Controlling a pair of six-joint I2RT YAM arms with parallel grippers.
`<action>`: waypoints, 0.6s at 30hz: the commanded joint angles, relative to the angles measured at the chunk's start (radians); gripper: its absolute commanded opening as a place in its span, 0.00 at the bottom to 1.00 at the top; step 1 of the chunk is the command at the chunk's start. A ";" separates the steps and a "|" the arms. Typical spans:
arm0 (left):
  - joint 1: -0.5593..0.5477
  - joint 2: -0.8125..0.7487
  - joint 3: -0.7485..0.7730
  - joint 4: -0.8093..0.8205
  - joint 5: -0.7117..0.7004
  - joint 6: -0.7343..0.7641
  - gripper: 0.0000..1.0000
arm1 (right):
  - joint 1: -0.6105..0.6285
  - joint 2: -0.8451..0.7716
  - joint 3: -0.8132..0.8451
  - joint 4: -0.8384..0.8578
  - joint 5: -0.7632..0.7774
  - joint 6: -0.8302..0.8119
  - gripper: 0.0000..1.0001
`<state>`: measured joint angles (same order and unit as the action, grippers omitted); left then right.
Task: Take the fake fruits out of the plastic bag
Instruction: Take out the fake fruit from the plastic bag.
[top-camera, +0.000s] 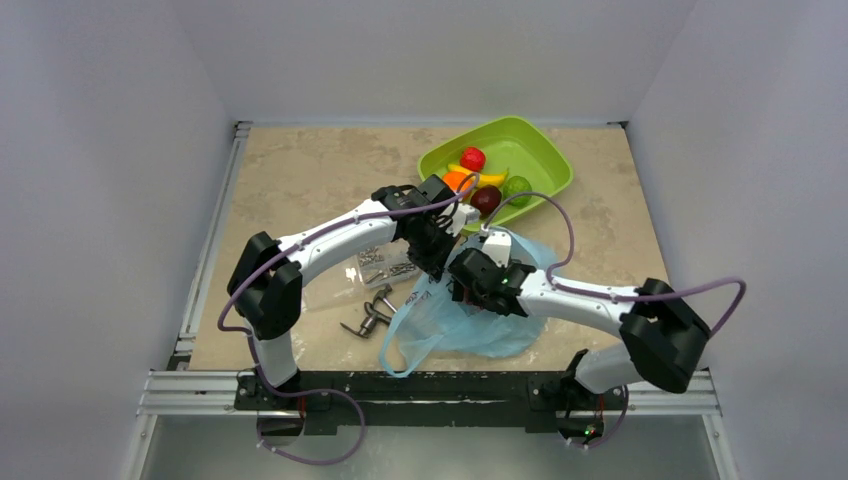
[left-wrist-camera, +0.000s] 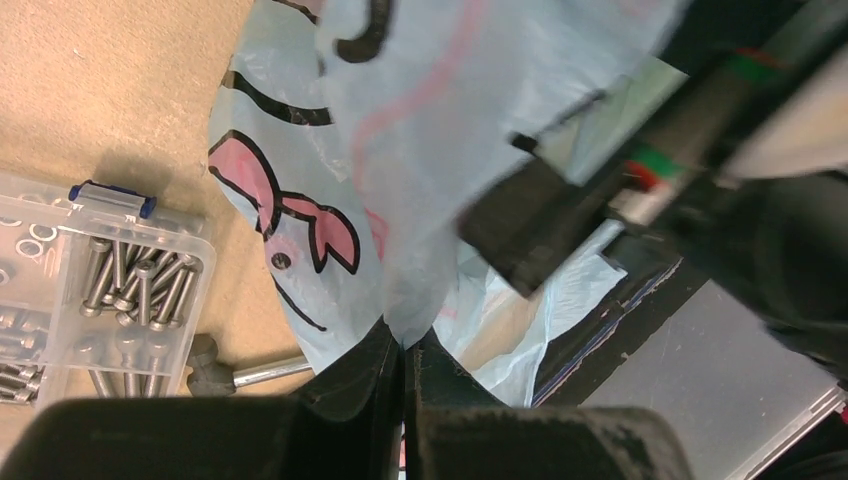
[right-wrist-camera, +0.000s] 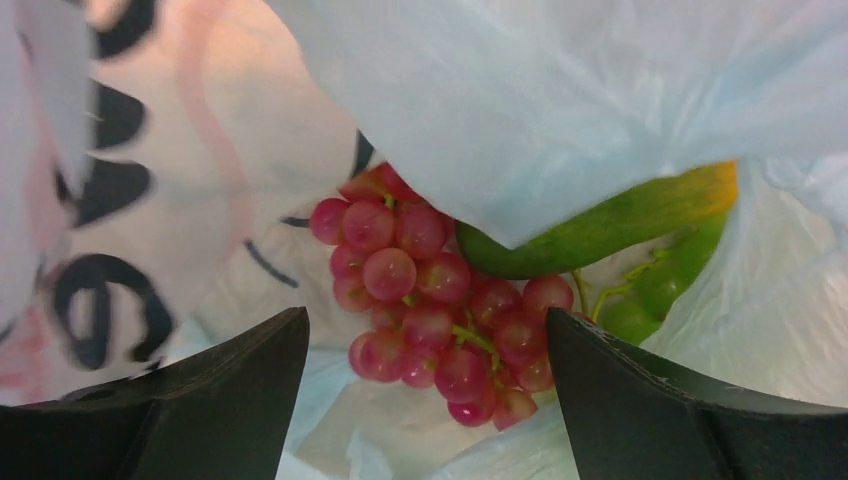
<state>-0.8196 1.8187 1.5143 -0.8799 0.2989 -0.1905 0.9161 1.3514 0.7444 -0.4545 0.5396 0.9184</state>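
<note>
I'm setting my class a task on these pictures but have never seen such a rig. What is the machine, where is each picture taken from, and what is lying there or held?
Two robot arms, left and right, are bolted at the table's near edge. The wide picture looks down from above; the others come from a camera on each wrist. The left gripper is shut on a fold of the blue plastic bag. The right gripper is open, facing into the bag at a red grape bunch and a green fruit. Other fruits sit in a green tray; a clear box of screws lies beside the bag.
</note>
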 joint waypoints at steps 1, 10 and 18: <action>-0.004 -0.028 0.040 0.004 0.017 -0.002 0.00 | -0.002 0.108 0.061 0.026 0.032 -0.021 0.85; -0.004 -0.026 0.041 0.003 0.018 -0.002 0.00 | 0.007 0.158 0.077 0.019 0.101 -0.018 0.48; -0.004 -0.019 0.043 0.000 0.015 -0.001 0.00 | 0.008 -0.017 0.063 0.053 0.046 -0.069 0.06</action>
<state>-0.8196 1.8187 1.5185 -0.8764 0.3054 -0.1913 0.9184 1.4429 0.7906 -0.4366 0.5877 0.8696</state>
